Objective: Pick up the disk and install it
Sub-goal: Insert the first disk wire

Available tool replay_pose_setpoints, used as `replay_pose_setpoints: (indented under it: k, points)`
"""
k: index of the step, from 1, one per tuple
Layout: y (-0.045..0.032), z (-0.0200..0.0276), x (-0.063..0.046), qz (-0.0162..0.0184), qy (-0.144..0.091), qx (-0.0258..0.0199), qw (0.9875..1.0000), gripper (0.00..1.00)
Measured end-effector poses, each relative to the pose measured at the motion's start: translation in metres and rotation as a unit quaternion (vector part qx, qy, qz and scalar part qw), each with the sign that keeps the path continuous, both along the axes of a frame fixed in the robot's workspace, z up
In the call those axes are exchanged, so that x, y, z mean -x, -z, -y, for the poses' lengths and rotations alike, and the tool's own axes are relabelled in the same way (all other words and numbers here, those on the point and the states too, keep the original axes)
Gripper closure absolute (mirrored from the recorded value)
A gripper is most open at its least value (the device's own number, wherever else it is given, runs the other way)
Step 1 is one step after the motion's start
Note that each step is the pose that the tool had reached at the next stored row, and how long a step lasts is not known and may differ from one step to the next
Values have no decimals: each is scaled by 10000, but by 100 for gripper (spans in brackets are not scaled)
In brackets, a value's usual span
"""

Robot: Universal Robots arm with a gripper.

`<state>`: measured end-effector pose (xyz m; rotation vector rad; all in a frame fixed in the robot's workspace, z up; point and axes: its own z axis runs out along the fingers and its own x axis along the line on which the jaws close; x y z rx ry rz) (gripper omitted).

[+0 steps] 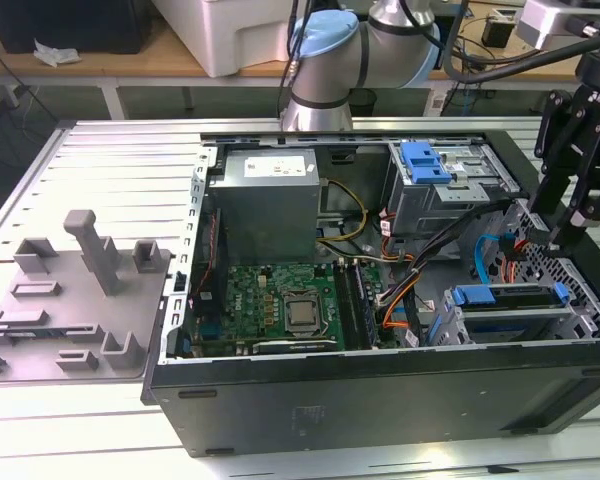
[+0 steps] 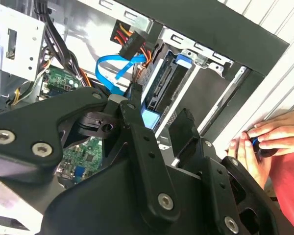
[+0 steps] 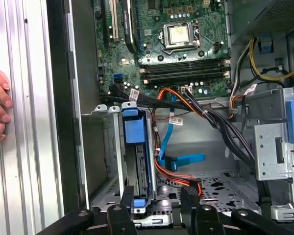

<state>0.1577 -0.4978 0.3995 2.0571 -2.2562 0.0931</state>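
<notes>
Ribbed aluminium table (image 1: 110,170), slats running lengthwise. An open computer case (image 1: 380,400) lies on it, taking up the half toward the exterior view's right and reaching close to the near edge. A grey moulded fixture (image 1: 90,260) sits by the table's near corner on the exterior view's left. Past the far edge stands a wooden workbench (image 1: 170,60) with a white bin (image 1: 240,35) and loose cabling. The arm (image 1: 330,50) rises from behind the far edge. Inside the case, the power supply (image 1: 270,195) is at the far wall and the motherboard (image 1: 270,295) is on the floor. The disk (image 1: 510,296) stands on edge, seated in the metal cage (image 1: 460,325) at the case's near corner on the exterior view's right; both wrist views show its blue-tabbed end (image 3: 137,166) (image 2: 161,85). The gripper (image 1: 563,235) hangs over that same end of the case with its fingers apart, gripping nothing (image 3: 157,198). Both fingers are clear of the disk, not touching it. A person's hand (image 2: 262,139) rests on the table slats beside the case wall.
</notes>
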Motion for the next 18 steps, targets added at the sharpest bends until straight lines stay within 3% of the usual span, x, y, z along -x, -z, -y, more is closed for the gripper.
replay_pose_setpoints:
  k: [8, 11, 14, 18]
  points:
    - [16, -60, -110, -42, 65, 51, 10000, 50]
    - [24, -89, -139, -70, 82, 133, 9999, 50]
    - [33, -137, -150, -96, 88, 293, 9995, 50]
    - [44, -230, -170, -111, 90, 381, 9992, 50]
